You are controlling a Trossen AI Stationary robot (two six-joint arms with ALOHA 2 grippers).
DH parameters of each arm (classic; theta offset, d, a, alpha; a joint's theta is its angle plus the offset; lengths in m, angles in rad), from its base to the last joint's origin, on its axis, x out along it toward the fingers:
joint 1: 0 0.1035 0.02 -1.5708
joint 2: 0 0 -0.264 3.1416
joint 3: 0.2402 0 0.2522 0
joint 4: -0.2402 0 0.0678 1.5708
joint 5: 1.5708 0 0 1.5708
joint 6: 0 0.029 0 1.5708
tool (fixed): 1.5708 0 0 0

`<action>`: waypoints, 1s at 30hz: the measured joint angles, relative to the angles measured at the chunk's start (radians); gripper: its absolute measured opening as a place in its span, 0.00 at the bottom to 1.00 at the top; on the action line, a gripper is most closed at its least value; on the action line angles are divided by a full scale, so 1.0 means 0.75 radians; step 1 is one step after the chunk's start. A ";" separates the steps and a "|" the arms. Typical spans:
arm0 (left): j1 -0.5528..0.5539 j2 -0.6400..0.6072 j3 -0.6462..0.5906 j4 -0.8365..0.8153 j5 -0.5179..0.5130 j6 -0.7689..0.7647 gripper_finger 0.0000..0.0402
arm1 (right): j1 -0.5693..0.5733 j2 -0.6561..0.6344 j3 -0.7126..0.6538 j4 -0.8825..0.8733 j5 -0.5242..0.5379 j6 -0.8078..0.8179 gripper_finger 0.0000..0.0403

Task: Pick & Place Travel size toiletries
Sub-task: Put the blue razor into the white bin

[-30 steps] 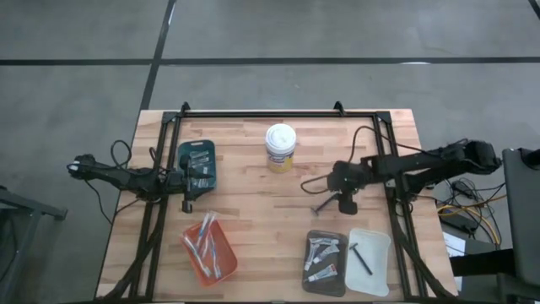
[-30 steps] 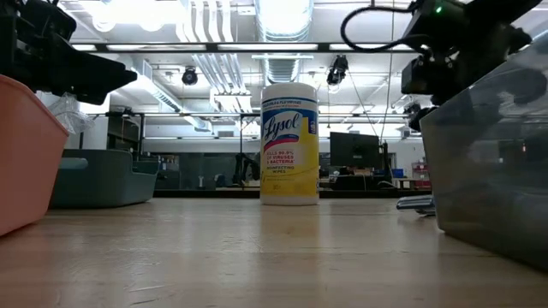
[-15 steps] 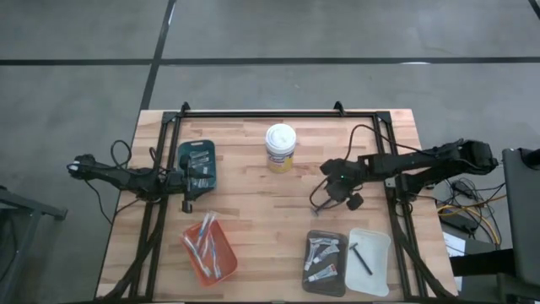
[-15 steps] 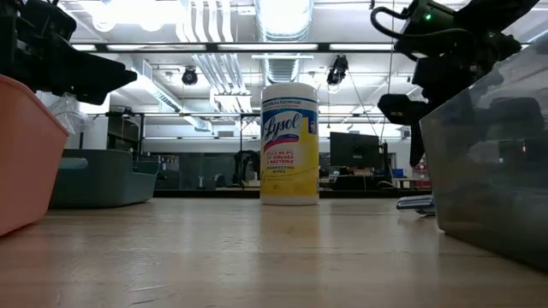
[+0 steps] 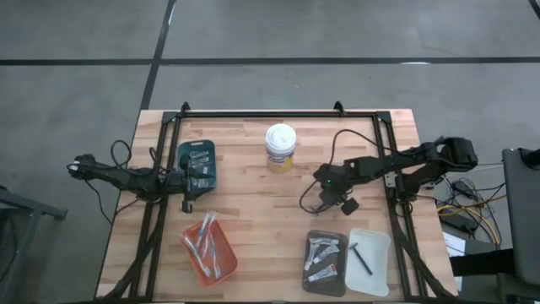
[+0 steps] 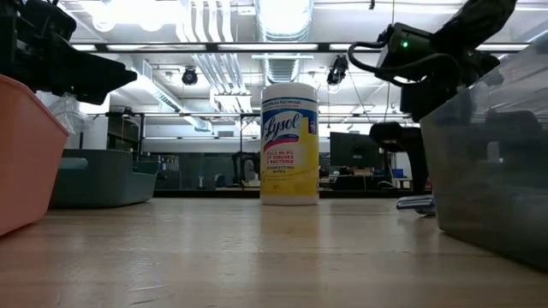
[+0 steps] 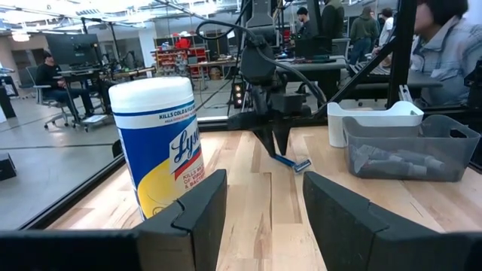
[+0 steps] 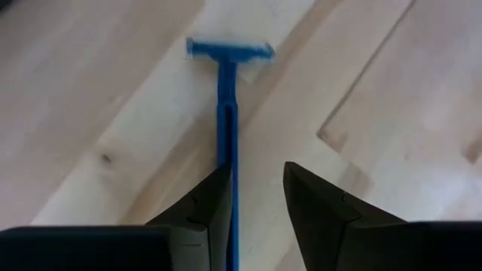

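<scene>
A blue razor lies flat on the wooden table, its head pointing away from my right gripper. That gripper is open and points steeply down over the handle's end, one finger on each side and the handle close along one finger. I see no touch. The left wrist view shows the same gripper standing over the razor. My left gripper waits open and level at the table's left side, above the teal tray.
A white-lidded Lysol tub stands at the far middle. An orange tray with toothbrushes lies near left. A grey tray with tubes and a white tray with a dark razor lie near right. People are beyond the table.
My right gripper has come down toward the razor and shifted toward the table's left, rolling about its own axis as it went. The razor has stayed where it lay.
</scene>
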 joint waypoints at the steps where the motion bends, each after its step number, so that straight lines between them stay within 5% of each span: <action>1: 0.000 0.000 0.000 0.000 0.000 0.000 0.45 | 0.002 0.004 0.006 0.000 -0.013 -0.004 0.28; 19: 0.000 0.000 0.000 0.000 0.000 0.000 0.46 | 0.057 0.099 -0.011 0.003 0.012 -0.083 0.26; 30: 0.000 0.000 0.000 0.000 0.000 0.000 0.45 | 0.055 0.062 -0.016 -0.021 0.002 -0.020 0.06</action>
